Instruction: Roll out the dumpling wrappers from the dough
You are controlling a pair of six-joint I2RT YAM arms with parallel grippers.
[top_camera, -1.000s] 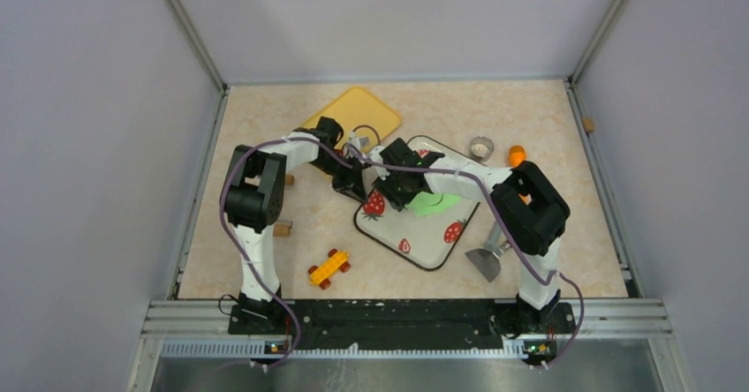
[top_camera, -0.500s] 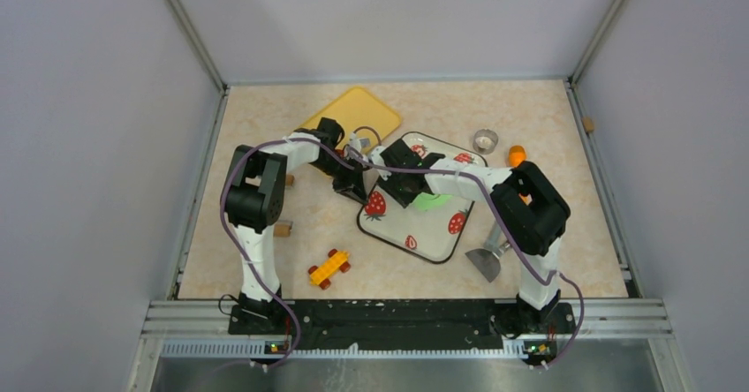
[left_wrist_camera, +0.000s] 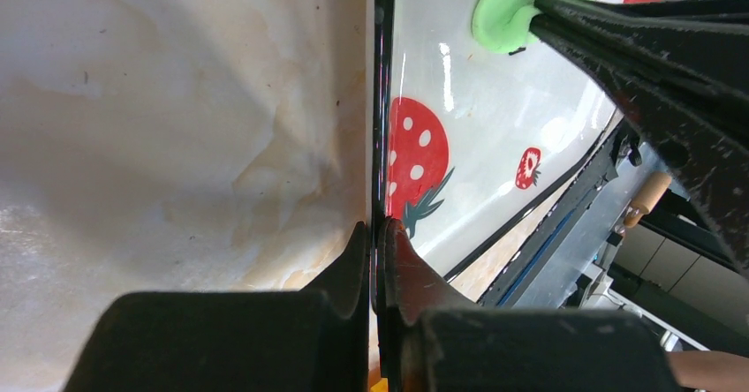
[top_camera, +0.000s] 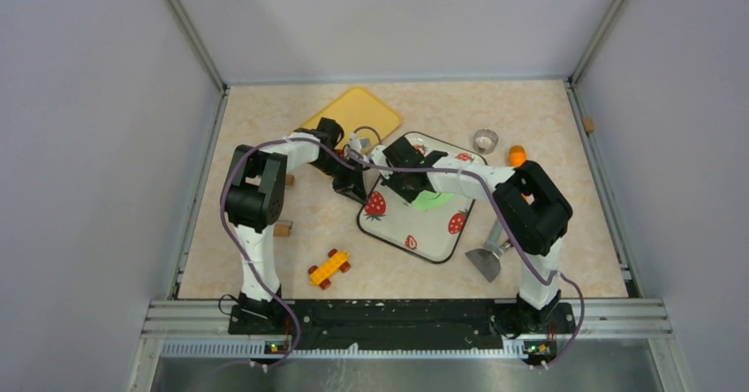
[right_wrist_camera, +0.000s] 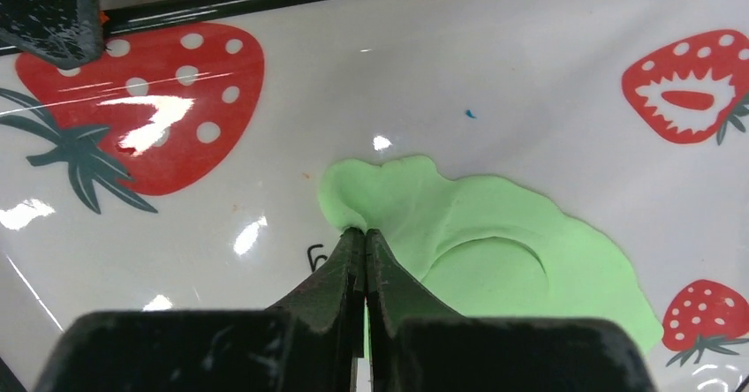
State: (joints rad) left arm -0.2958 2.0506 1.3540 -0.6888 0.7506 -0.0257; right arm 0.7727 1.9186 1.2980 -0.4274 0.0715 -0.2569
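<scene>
The flattened bright green dough (right_wrist_camera: 495,251) lies on the strawberry-print tray (top_camera: 424,237) and bears a round imprint (right_wrist_camera: 486,273). Separate dumpling wrappers are out of view. My right gripper (right_wrist_camera: 364,231) is shut on the dough's near left edge, and a thin flap of green shows between its fingers. In the top view it (top_camera: 417,194) sits over the dough (top_camera: 435,201). My left gripper (left_wrist_camera: 378,227) is shut on the tray's black rim (left_wrist_camera: 382,101) at its left side, next to a printed strawberry. From above it (top_camera: 360,189) meets the tray's left edge.
A yellow board (top_camera: 353,109) lies at the back left. A small metal ring cup (top_camera: 485,139) and an orange ball (top_camera: 517,154) sit behind the tray. A metal scraper (top_camera: 486,260) lies front right, a yellow-red toy car (top_camera: 328,267) front left, and a wooden piece (top_camera: 283,229) by the left arm.
My right gripper has closed on the dough's edge. The tray shifted and turned slightly toward the back a second ago, nudging the metal ring cup back; it has stayed put since.
</scene>
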